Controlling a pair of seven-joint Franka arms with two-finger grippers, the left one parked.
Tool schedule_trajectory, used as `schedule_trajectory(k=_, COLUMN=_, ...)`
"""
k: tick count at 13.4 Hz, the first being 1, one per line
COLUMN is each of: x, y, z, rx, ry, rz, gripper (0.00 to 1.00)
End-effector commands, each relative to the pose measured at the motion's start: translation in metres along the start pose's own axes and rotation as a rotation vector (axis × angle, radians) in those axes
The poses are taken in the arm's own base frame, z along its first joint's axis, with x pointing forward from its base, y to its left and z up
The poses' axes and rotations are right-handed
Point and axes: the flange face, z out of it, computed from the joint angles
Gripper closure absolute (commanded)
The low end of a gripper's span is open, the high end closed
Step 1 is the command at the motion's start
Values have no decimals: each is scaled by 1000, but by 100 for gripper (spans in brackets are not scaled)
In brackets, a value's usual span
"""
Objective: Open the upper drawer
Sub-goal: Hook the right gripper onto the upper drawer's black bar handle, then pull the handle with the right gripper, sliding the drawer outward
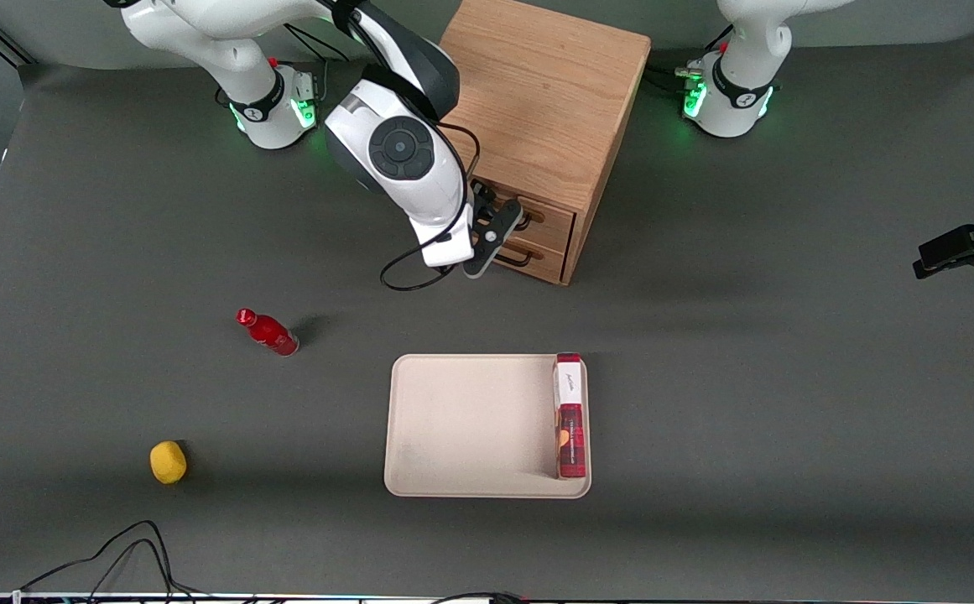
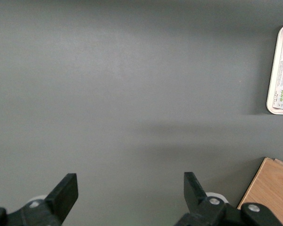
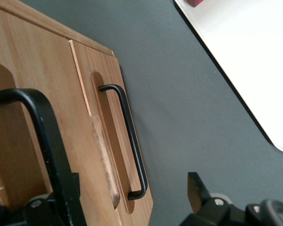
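Note:
The oak cabinet (image 1: 537, 101) stands between the arm bases, its two drawers facing the front camera. The upper drawer (image 1: 555, 220) looks shut, and its thin black wire handle (image 1: 534, 216) is partly covered by my gripper. In the right wrist view the upper drawer (image 3: 12, 155) and its handle (image 3: 40, 125) loom close, with the lower drawer (image 3: 106, 70) and its handle (image 3: 132, 146) beside them. My gripper (image 1: 497, 239) (image 3: 132, 190) is open in front of the drawers. One finger (image 3: 68, 197) is by the upper handle, the other (image 3: 198, 188) over the grey table.
A cream tray (image 1: 470, 424) lies nearer the front camera, with a red and white box (image 1: 570, 415) along one edge. A red bottle (image 1: 268, 332) and a yellow fruit (image 1: 168, 462) lie toward the working arm's end. Cables trail at the table's front edge.

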Motion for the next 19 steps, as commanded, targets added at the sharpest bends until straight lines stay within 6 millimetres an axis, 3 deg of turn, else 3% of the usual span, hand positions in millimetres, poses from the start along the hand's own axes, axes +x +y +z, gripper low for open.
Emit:
schedule_trajectory(k=1, x=2, y=5, z=-1, rx=-40, ry=16, rz=-23, gripper=0)
schedule_trajectory(k=14, x=2, y=52, z=-32, rx=-59, ry=72, rz=-32, gripper=0)
schedule_trajectory(k=19, x=5, y=72, z=-33, rx=-100, ry=72, rz=-40, gripper=0)
